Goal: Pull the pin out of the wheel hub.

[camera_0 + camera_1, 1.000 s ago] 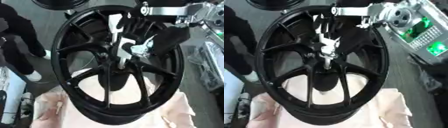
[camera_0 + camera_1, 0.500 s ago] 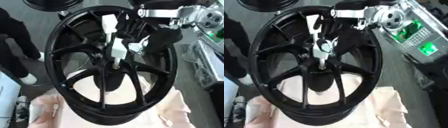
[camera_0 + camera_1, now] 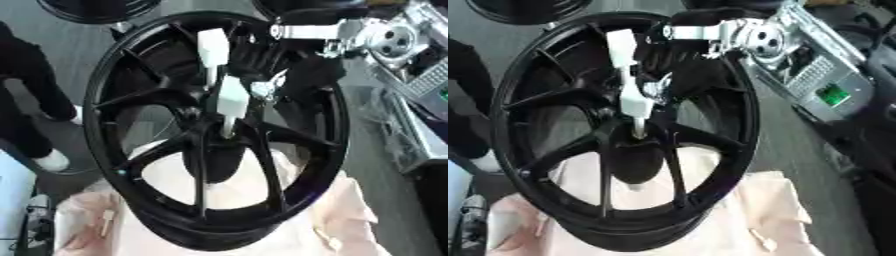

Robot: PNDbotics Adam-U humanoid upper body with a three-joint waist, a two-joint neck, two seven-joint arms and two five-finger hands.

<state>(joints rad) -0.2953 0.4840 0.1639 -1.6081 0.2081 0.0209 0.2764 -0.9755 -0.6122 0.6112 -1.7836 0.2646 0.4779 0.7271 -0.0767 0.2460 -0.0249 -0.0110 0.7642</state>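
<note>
Left eye view, left to right: the black wheel hub (image 3: 214, 135) lies flat on a pale cloth (image 3: 350, 220), its open face toward the camera so the centre bore is reachable. Directly below the fingertips (image 3: 229, 102) of the right hand (image 3: 262, 75), the pin (image 3: 227, 127) projects from the bore, its pale end showing. The white-tipped fingers reach down from the upper right and are open by the pin's top, not gripping it, probably to draw it straight out along its axis. The left hand is not visible.
</note>
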